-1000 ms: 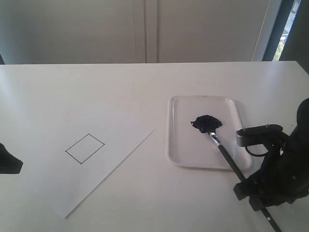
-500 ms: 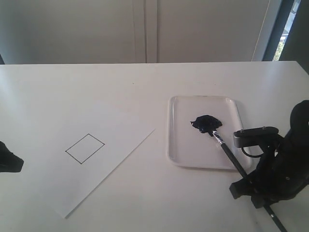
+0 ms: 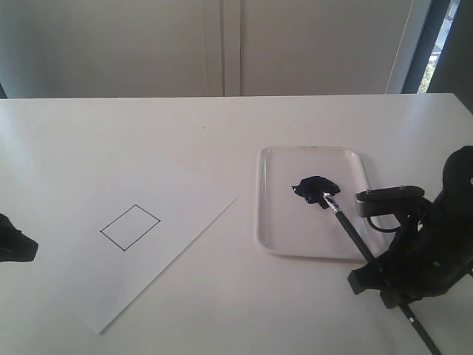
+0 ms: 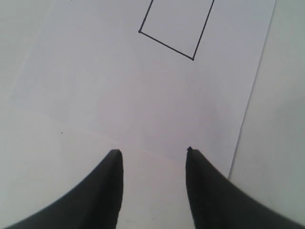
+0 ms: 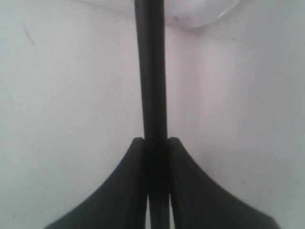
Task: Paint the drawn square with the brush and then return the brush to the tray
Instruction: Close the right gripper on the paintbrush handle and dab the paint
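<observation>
Now the right arm sits hunched low over the near right part of the desk point(image 3: 222, 126), its dark links folded and its wrist tipped down. The right claw point(image 3: 387, 284) is clamped on the brush point(image 3: 347, 225) partway along the black handle; the right wrist view shows both fingers pressed flat against the shaft on either side point(image 5: 156, 143). From that grip the brush point(image 5: 151, 71) slants up and to the left across the near rim of the tray point(image 3: 281, 214), and its bristle end meets the near edge of the dark paint blob point(image 3: 314, 188). The rest of the handle sticks out behind the claw toward the desk's near edge.

The left arm shows only as a dark tip at the far left edge of the exterior view, low by the desk. Its left claw point(image 4: 152, 151) stands with its fingers apart and nothing between them, over the near part of the paper sheet point(image 4: 143, 105).

The drawn square point(image 3: 130, 227) lies on that paper sheet point(image 3: 177, 214), a thin black outline with no paint inside, well apart from the tray and the brush. In the left wrist view it point(image 4: 177, 21) sits beyond the fingertips.
</observation>
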### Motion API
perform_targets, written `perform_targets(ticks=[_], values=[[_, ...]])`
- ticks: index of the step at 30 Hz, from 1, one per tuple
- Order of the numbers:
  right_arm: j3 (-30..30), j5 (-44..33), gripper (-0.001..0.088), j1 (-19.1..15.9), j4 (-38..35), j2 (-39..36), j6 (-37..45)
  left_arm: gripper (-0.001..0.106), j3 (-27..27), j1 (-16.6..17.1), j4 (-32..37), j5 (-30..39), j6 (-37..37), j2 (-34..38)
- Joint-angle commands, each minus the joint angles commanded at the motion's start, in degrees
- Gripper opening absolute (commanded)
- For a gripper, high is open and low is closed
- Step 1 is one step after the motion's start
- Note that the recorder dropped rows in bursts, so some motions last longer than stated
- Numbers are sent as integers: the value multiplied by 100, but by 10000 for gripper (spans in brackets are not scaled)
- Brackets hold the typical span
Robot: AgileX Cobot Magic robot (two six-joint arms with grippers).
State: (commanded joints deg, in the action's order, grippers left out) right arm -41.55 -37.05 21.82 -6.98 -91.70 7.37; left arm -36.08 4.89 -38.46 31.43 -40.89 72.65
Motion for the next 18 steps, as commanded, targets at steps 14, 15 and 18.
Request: perform_targets(ticks=[14,15,18], values=[[-122,-391,0,0,814,-50,-629,471,0,0,0,23,0,0],[-148,-425,0,0,829,-50,-629,471,0,0,-10,21,0,0],[-246,-558,0,50,840,-71,-603,471,0,0,-24,21,0,0]])
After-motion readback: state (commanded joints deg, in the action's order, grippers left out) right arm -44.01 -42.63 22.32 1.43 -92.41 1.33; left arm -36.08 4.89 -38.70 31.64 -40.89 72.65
